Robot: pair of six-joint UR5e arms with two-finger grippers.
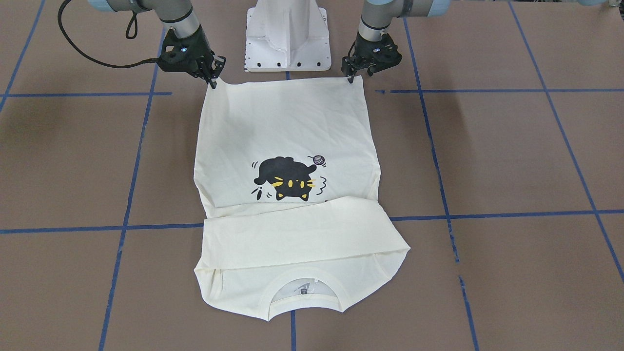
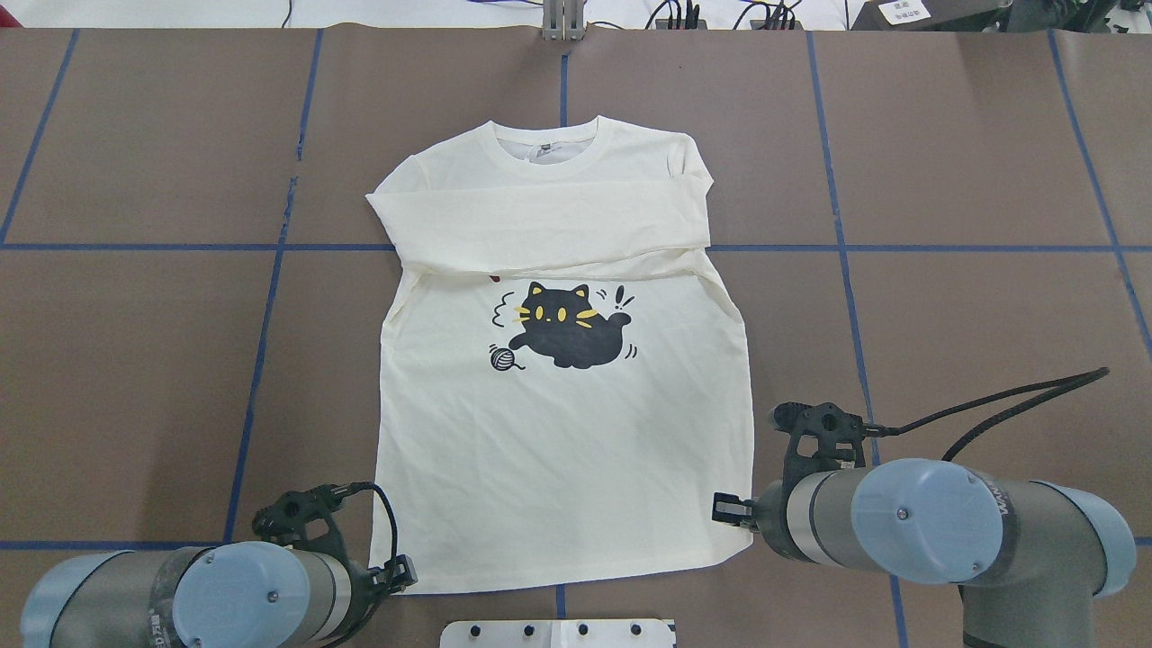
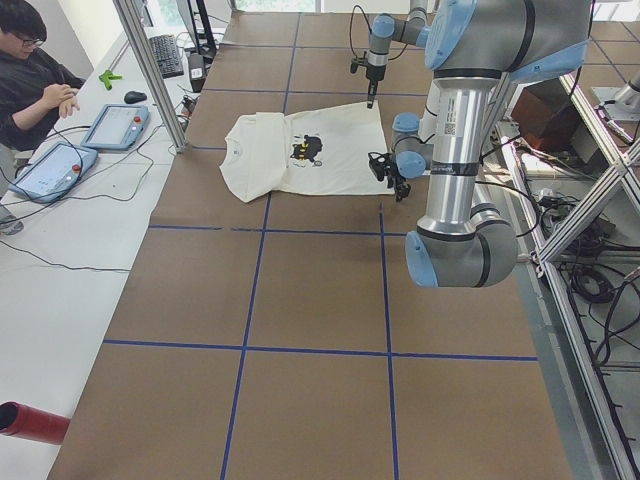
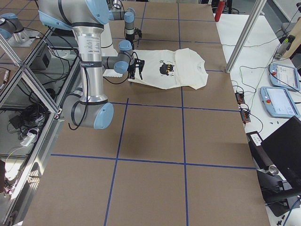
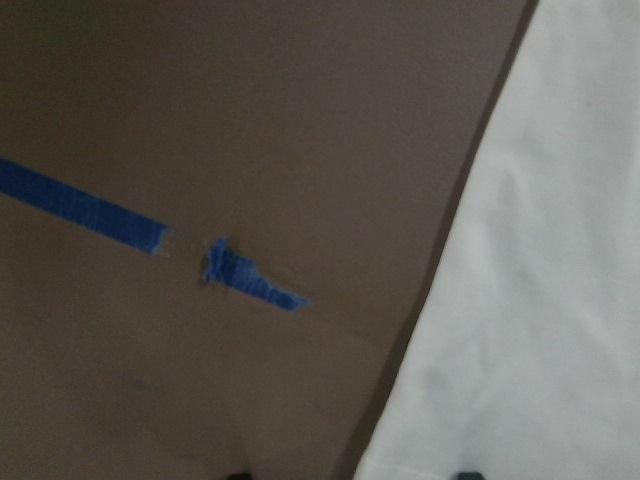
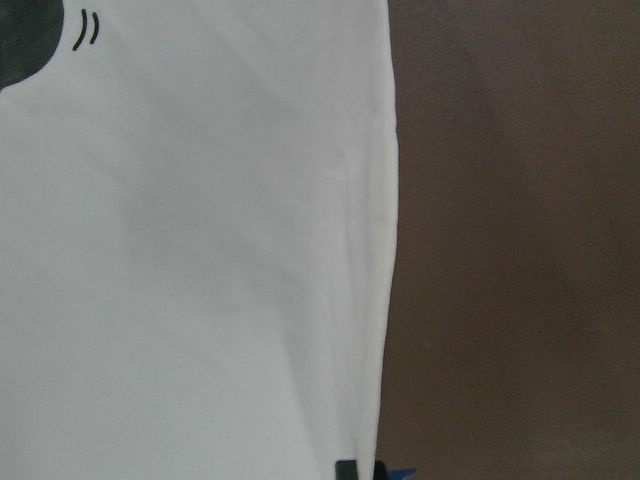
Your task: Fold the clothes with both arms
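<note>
The cream shirt (image 1: 287, 122) lies flat, print side up, with the black cat showing (image 2: 562, 328). Both sleeves are folded across the chest, and the collar (image 2: 549, 148) points away from me. The red lettering is almost all hidden under the sleeves. My left gripper (image 1: 352, 78) sits low at one hem corner. In the left wrist view its fingertips (image 5: 465, 474) stand wide apart, straddling the shirt's corner (image 5: 540, 300). My right gripper (image 1: 214, 80) is at the other hem corner, which is drawn up to a point. In the right wrist view its tips are together on the shirt's edge (image 6: 200, 250).
The white pedestal base (image 1: 287, 34) stands just behind the hem, between the arms. Blue tape lines (image 2: 261, 360) cross the brown table. In the exterior left view an operator (image 3: 30, 80) sits at a side bench with tablets (image 3: 115, 125).
</note>
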